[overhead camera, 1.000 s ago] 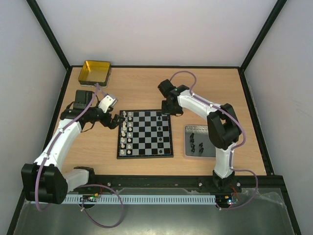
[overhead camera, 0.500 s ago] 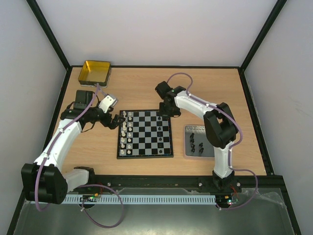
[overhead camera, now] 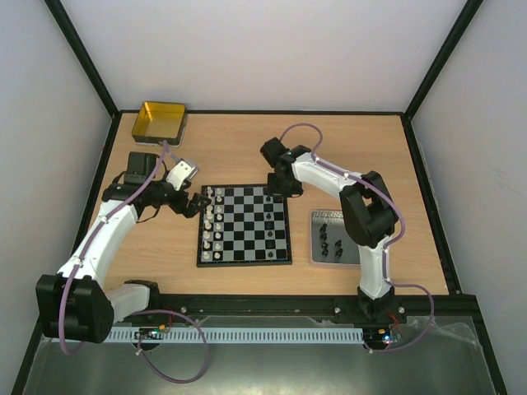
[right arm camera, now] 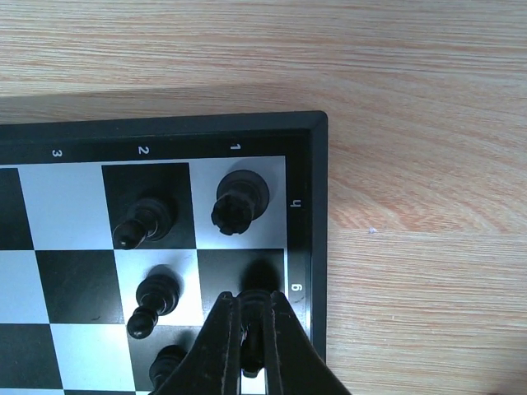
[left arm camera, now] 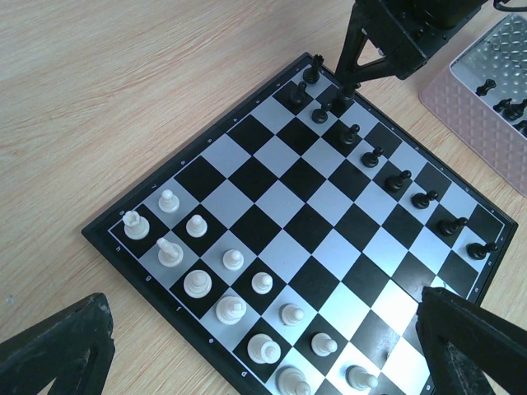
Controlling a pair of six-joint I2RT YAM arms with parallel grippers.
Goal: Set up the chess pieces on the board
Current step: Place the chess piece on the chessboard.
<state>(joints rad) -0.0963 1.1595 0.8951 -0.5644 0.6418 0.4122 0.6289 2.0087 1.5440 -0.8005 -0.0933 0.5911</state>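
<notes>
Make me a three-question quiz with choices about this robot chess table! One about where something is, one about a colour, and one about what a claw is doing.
1. Where does the yellow tin sit on the table?
A) far left corner
B) near right corner
C) middle

2. What colour are the pieces on the grey tray?
A) white
B) red
C) black

3. How is the left gripper?
A) shut tight
B) open wide
C) gripping the tin

Answers:
1 A, the top view shows it at the far left corner.
2 C, every piece there is black.
3 B, its wrist view shows the two fingers far apart with nothing between them.
</notes>
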